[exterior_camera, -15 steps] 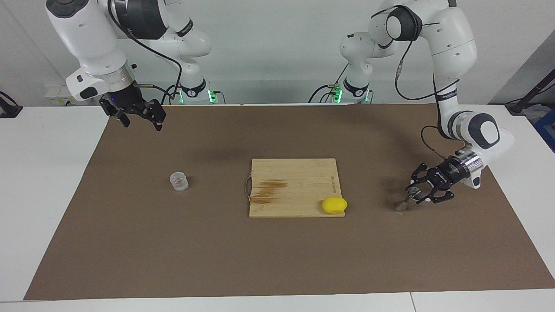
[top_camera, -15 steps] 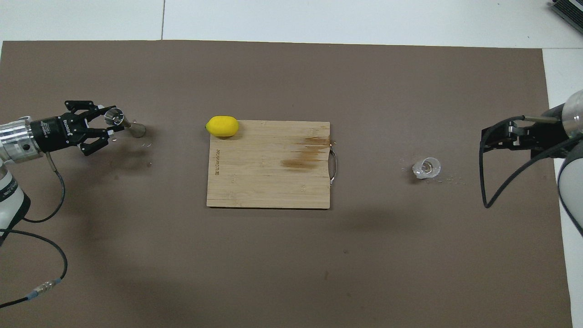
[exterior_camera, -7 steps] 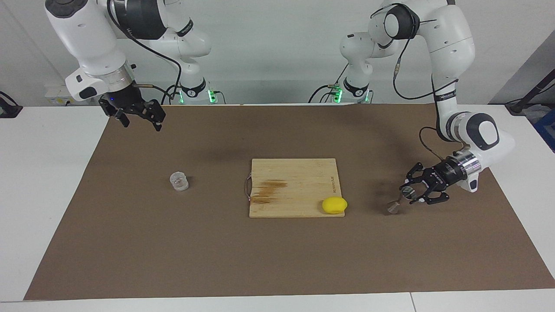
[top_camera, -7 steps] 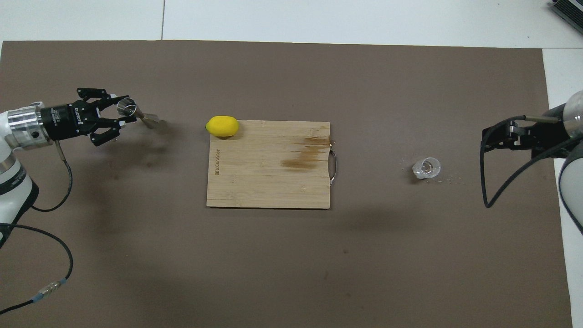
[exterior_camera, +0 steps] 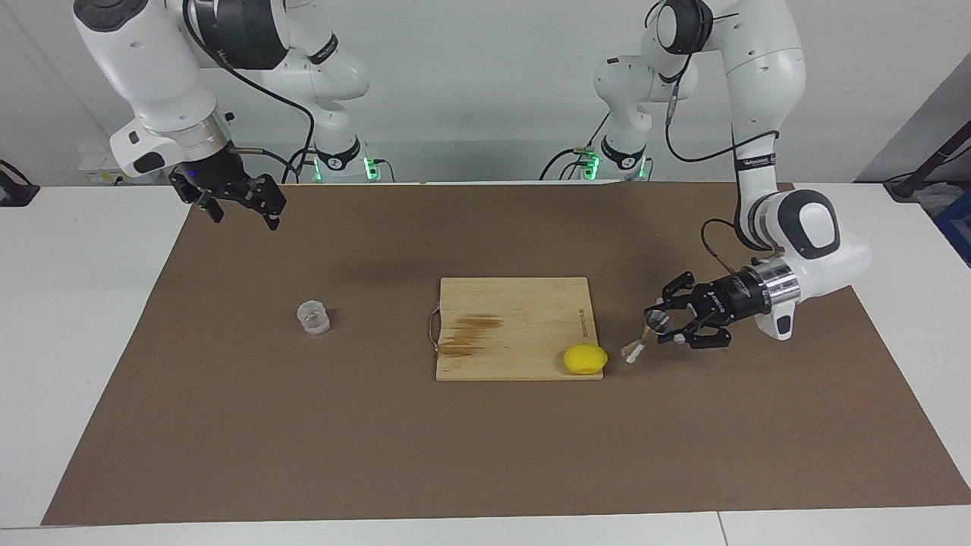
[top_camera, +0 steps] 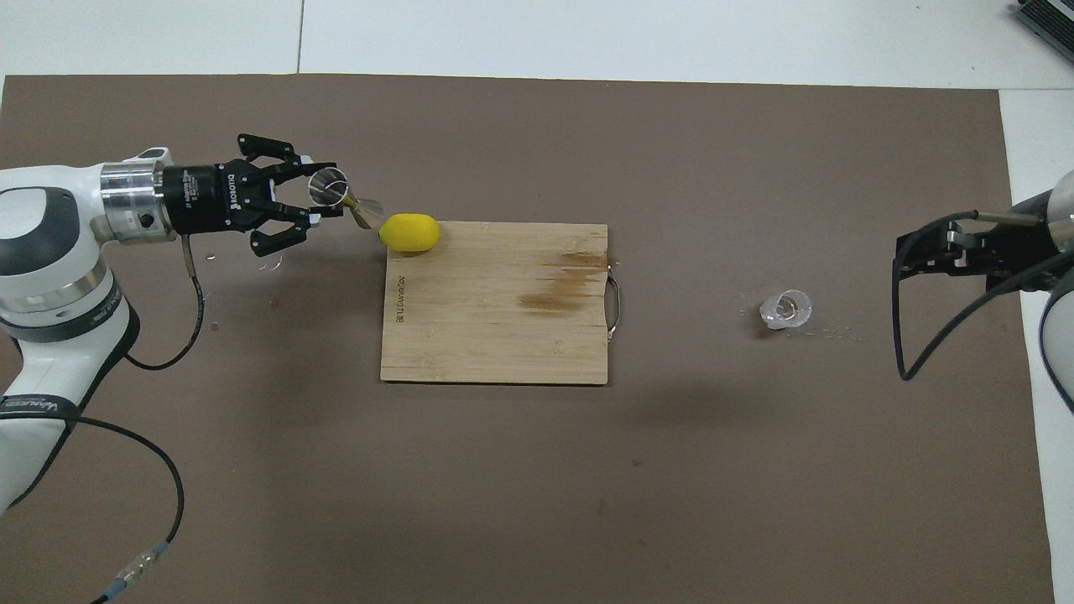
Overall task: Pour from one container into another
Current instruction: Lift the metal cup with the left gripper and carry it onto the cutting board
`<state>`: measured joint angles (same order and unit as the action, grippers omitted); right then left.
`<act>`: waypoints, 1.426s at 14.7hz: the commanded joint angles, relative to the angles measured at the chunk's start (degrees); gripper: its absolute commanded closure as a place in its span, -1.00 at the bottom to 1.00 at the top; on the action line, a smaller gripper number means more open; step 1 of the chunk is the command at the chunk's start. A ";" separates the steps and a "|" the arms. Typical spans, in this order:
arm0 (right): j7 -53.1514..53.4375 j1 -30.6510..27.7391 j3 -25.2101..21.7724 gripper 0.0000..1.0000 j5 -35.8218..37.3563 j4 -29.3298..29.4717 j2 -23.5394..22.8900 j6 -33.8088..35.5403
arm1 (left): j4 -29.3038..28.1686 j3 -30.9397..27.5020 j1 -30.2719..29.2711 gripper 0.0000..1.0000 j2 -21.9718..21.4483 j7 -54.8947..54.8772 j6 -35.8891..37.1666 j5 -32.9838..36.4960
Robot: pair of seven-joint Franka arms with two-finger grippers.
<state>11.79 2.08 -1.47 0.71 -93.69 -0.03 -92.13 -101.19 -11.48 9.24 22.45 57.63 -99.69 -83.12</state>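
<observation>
Over the mat beside the cutting board [exterior_camera: 516, 303], the left gripper [exterior_camera: 661, 324] carries the steel jigger [exterior_camera: 646, 334].

Its fingers are clamped on the jigger's upper cone, and the jigger hangs tilted, its long axis slanting down toward the yellow lemon [exterior_camera: 585, 359] at the board's corner. The clear cup [exterior_camera: 312, 317] stands upright on the mat [exterior_camera: 485, 455] toward the right arm's end, well apart from the jigger, with the whole board between them. The right gripper [exterior_camera: 241, 203] waits in the air near its own base, fingers apart and empty, the closer of the two to the cup.
</observation>
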 commanded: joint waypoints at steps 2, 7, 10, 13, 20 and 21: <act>-1.33 -0.94 -0.02 -1.00 -1.33 -1.06 1.09 0.55 | -1.29 -0.83 5.95 1.00 -1.18 2.84 -2.43 -4.59; -1.07 -0.94 -0.02 -1.00 -1.33 -0.71 0.91 0.29 | -2.26 -0.74 15.18 1.00 -1.18 2.93 -11.46 -7.49; 4.18 -0.85 -0.02 -1.00 -1.50 -0.53 0.74 0.37 | -3.31 -0.74 20.80 1.00 -0.83 2.93 -18.31 -12.14; 15.07 -0.41 0.07 -1.00 -2.11 -0.27 0.30 -0.41 | -4.19 -0.74 25.38 1.00 -0.39 2.93 -24.04 -16.63; 34.24 -2.69 -0.02 -1.00 -10.11 -0.53 -2.95 -4.63 | -6.21 -0.83 31.63 1.00 -0.12 2.93 -31.61 -19.54; 38.36 -3.22 -0.02 -1.00 -10.46 -1.32 -3.04 -6.72 | -6.48 -0.83 31.72 1.00 -0.21 2.93 -31.96 -19.63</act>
<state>44.25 -0.03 -1.70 -7.92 -93.86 -2.42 -95.80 -106.31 -11.36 39.63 22.94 60.17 -130.23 -101.17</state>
